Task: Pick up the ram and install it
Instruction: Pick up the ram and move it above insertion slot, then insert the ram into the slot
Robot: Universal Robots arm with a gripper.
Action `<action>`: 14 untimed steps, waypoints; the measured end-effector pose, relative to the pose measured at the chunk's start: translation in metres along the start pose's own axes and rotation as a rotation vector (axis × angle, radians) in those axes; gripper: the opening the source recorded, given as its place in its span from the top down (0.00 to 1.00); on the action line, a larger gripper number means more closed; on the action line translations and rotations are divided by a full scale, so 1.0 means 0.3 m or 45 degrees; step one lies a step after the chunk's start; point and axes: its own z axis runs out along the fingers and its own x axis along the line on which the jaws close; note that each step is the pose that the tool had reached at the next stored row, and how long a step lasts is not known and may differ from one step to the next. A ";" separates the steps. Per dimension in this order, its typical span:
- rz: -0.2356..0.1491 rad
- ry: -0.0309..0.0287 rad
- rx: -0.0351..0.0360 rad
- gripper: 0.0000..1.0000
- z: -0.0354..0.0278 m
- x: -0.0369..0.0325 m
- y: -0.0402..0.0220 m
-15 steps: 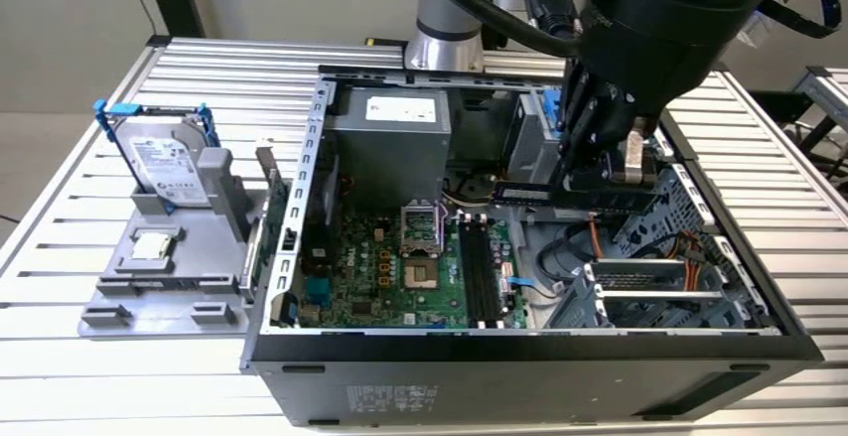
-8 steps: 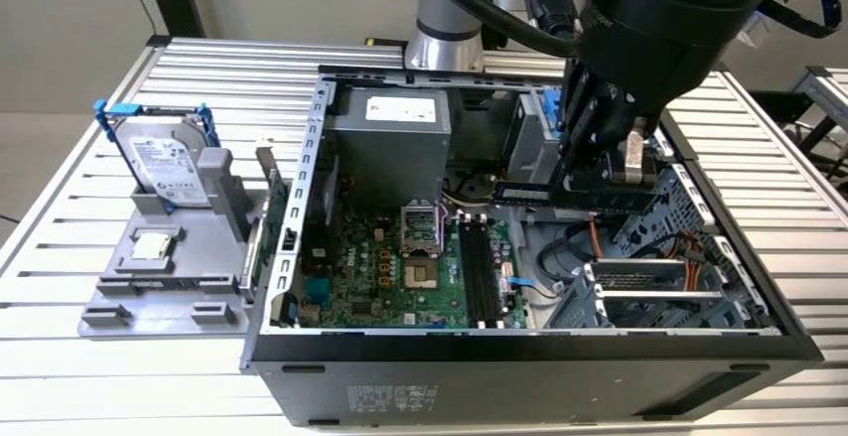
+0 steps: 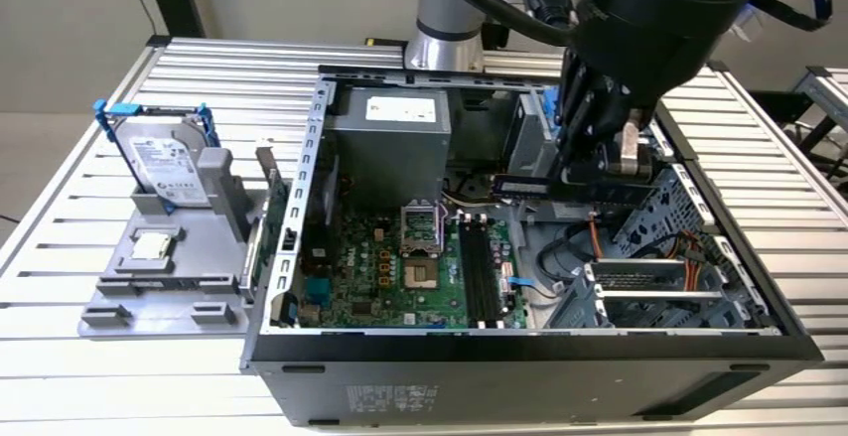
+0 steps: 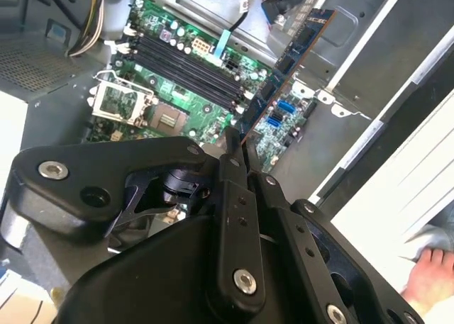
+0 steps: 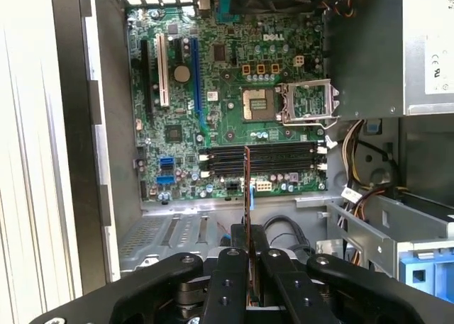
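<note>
Pick-up done: ram (image 5: pixel 247 189) is pinched edge-on between pincer (image 5: pixel 248 233) tips, held over the open case. Memory slots (image 5: pixel 264 159) below the pincer; ram not yet seated.

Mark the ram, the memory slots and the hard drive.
ram (image 4: pixel 298 44), second wrist view, middle of the board.
memory slots (image 5: pixel 262 159), first wrist view, middle of the black slots.
hard drive (image 3: pixel 166 163), exterior view, its labelled face.

White paper label (image 3: pixel 400 109) on grey metal power-supply box (image 3: pixel 384 158), adjoining green motherboard (image 3: pixel 391 277): print too small. Sticker (image 3: pixel 162 170) on silver hard drive (image 3: pixel 194 135), exterior view's left of motherboard: same. White logo lettering (image 5: pixel 273 37) on motherboard.
</note>
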 end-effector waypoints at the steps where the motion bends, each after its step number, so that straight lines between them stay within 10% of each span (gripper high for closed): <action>1: 0.000 0.0000 0.0000 1.00 0.000 -0.004 0.000; 14: 0.000 0.0001 0.0000 1.00 0.003 -0.073 0.006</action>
